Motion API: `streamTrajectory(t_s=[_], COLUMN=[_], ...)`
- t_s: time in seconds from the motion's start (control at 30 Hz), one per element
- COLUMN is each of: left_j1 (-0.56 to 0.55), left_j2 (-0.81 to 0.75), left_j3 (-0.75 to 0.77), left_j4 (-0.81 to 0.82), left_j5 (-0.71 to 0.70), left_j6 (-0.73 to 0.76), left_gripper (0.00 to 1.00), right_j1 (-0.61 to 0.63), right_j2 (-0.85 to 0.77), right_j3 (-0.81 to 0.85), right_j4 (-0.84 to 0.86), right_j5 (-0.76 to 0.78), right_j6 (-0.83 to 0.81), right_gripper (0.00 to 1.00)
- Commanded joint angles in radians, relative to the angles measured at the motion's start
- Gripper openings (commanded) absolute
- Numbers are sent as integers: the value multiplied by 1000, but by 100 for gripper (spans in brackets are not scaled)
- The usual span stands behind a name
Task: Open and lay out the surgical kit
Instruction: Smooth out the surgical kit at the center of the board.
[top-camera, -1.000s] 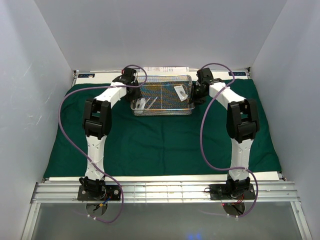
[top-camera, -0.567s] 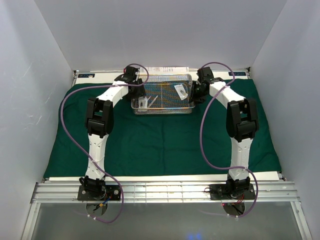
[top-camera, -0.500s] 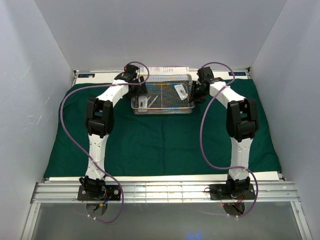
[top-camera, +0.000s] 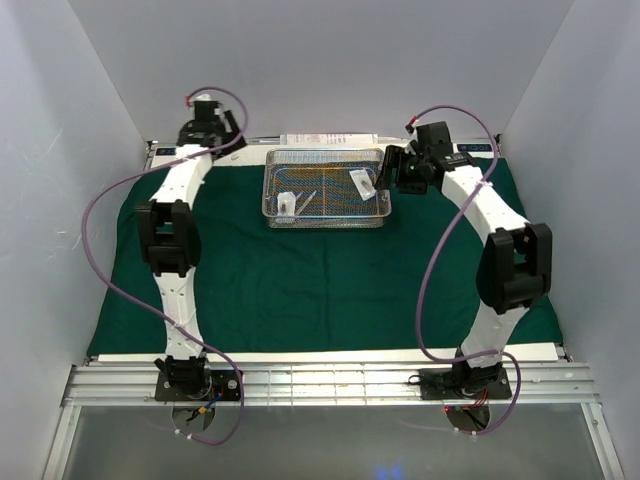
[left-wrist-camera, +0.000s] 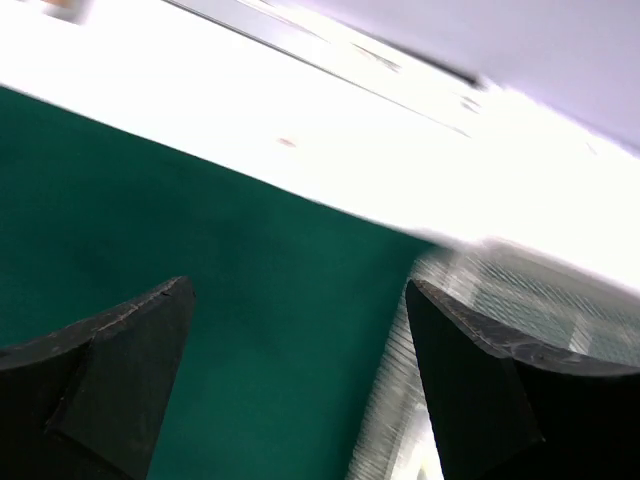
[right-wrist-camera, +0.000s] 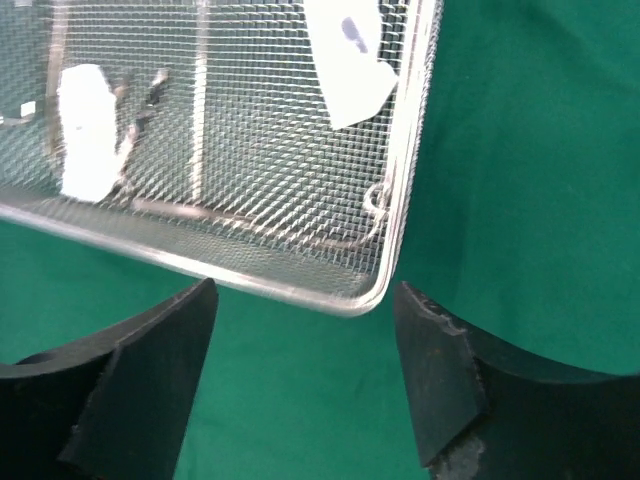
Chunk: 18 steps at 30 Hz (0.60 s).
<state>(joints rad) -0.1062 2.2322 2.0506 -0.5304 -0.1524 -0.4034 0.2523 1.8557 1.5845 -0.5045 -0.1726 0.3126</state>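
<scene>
Left gripper (left-wrist-camera: 300, 400) spread wide, empty; arm stretched over the cloth (top-camera: 320, 290) at the desk's far-left corner. Mesh tray (top-camera: 325, 224) mid far edge, probably stiff and light, 2 white packets (right-wrist-camera: 350, 55) loose inside — take the short-end rims, keep it level. Right gripper (right-wrist-camera: 300, 390) spread, empty — just short of the tray's near-right corner.

Desk (top-camera: 330, 353): white top, evenly lit.
Back wall (top-camera: 320, 60): plain pale grey, behind the desk's far edge.
Left wall (top-camera: 50, 200), right wall (top-camera: 600, 200): matching panels flanking the desk.
Slotted metal rails (top-camera: 330, 383): along the desk's near edge.
</scene>
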Motion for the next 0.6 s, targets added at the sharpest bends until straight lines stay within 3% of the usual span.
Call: streamTrajectory(t_s=[0.0,0.17,0.33,0.57], left_j1=[143,198,227,252], left_j2=[-72,6,59,187], left_j3=[-65,-116,-156,-95], left_j4=[85,256,406,412], left_j5=[-46,-39,-44,-62], left_j6=[34,146,138,97], left_gripper=[98,98,98,98], right_j1=[-7,-10,-8,-8], right_j2=[-110,-213,-262,-289], right_j3=[-84,-245,-328,-376], right_j4=[38,99,133,113], right_j5=[-22,-91,-166,-168], right_j6=[-52,-96,-115,-124], right_gripper=[78,79,79,79])
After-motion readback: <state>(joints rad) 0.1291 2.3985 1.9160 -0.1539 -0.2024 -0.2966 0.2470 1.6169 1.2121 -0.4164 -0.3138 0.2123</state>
